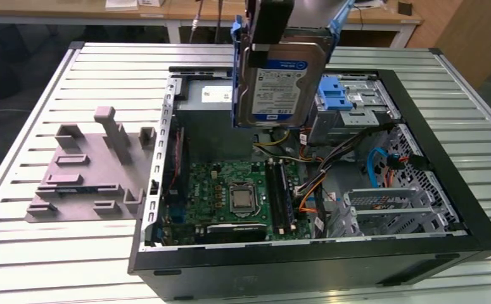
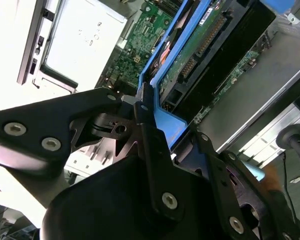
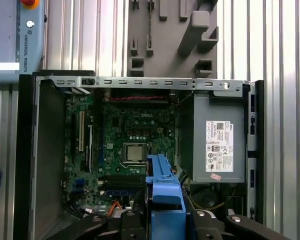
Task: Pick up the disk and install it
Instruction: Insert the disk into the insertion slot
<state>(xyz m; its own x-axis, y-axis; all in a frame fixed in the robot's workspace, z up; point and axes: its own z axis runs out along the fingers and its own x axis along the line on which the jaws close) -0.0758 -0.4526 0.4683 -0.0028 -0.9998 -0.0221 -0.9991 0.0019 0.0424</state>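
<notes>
The disk (image 1: 280, 82), a silver-grey drive with a white-and-blue label in a blue plastic carrier, hangs on edge above the open computer case (image 1: 473, 215), over its rear middle. My gripper (image 1: 267, 41) is shut on the carrier's upper end. In the second wrist view the black fingers (image 2: 145, 130) clamp the blue carrier (image 2: 165, 122), with the drive's circuit-board side (image 2: 210, 45) running away from them. In the first wrist view the blue carrier (image 3: 164, 187) sticks out from the gripper (image 3: 165, 220) over the motherboard (image 3: 125, 145).
Inside the case lie the green motherboard (image 1: 232, 190), the grey power-supply box (image 3: 217, 145) with a white sticker, a silver cage with a blue latch (image 1: 345, 98) and loose cables (image 1: 346, 158). A grey fixture plate (image 1: 89, 171) sits on the slatted table (image 1: 59, 259) at the exterior view's left.
</notes>
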